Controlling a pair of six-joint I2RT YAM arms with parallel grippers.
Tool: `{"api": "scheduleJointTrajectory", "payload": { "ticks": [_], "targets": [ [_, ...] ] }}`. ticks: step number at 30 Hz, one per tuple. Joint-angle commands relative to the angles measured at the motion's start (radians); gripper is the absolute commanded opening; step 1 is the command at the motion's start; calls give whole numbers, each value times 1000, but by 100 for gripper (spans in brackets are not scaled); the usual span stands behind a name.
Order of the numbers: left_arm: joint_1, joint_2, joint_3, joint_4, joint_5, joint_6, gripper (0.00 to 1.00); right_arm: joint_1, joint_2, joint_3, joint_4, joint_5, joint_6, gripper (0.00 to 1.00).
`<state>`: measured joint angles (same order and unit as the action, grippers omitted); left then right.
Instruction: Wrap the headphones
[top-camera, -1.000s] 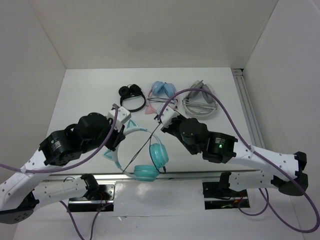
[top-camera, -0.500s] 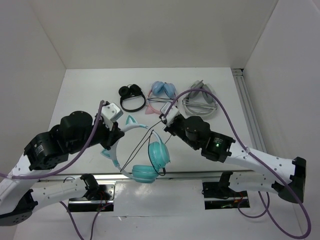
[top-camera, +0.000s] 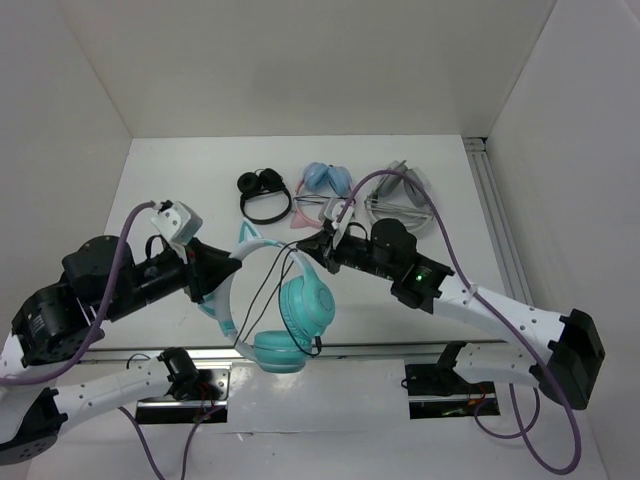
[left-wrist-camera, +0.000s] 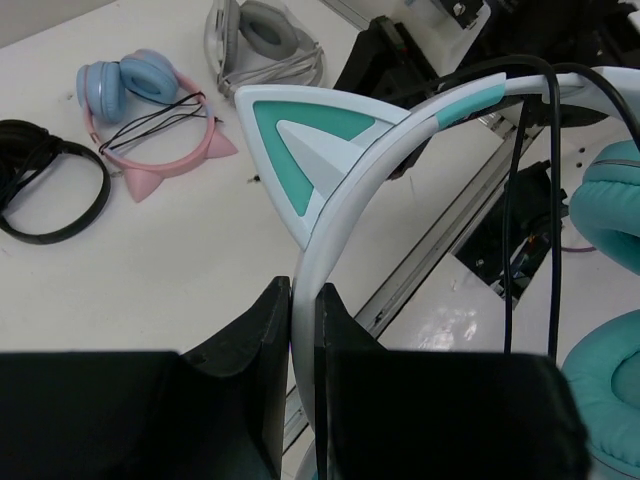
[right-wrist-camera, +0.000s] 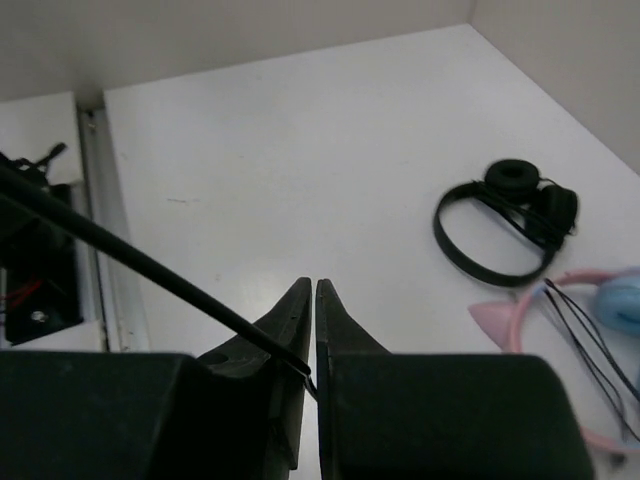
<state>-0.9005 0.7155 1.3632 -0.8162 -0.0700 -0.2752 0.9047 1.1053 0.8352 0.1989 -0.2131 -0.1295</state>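
Note:
The teal headphones (top-camera: 303, 302) hang lifted over the table's near edge, with their pale headband (top-camera: 237, 268) and cat ear (top-camera: 246, 237) pointing away. My left gripper (top-camera: 220, 273) is shut on the headband (left-wrist-camera: 335, 225) just below the cat ear (left-wrist-camera: 300, 125). The teal cups (left-wrist-camera: 612, 195) hang to the right in the left wrist view. The thin black cable (top-camera: 277, 262) loops over the headband and runs to my right gripper (top-camera: 319, 243). That gripper (right-wrist-camera: 313, 292) is shut on the cable (right-wrist-camera: 130, 257), which passes between its jaws.
A black pair of headphones (top-camera: 263, 194), a pink cat-eared pair with blue cups (top-camera: 321, 190) and a grey pair (top-camera: 402, 204) lie at the back of the table. A metal rail (top-camera: 494, 215) runs along the right wall.
My left arm has lifted the headphones, so the cups hang higher. My right gripper has reached left and down, drawing the cable over the headband.

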Motion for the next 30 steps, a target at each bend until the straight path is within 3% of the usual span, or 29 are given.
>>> {"api": "scheduleJointTrajectory", "payload": {
  "ticks": [1,13,30],
  "targets": [
    [-5,-5,20,152,24,-76,0,-23,47,-22,230,-202,114,12],
    [-5,22,83,104,-304,-234,0,-32,235,-131,592,-330,289,21],
    [-5,30,175,55,-465,-308,0,-69,380,-191,824,-396,416,33]
  ]
}}
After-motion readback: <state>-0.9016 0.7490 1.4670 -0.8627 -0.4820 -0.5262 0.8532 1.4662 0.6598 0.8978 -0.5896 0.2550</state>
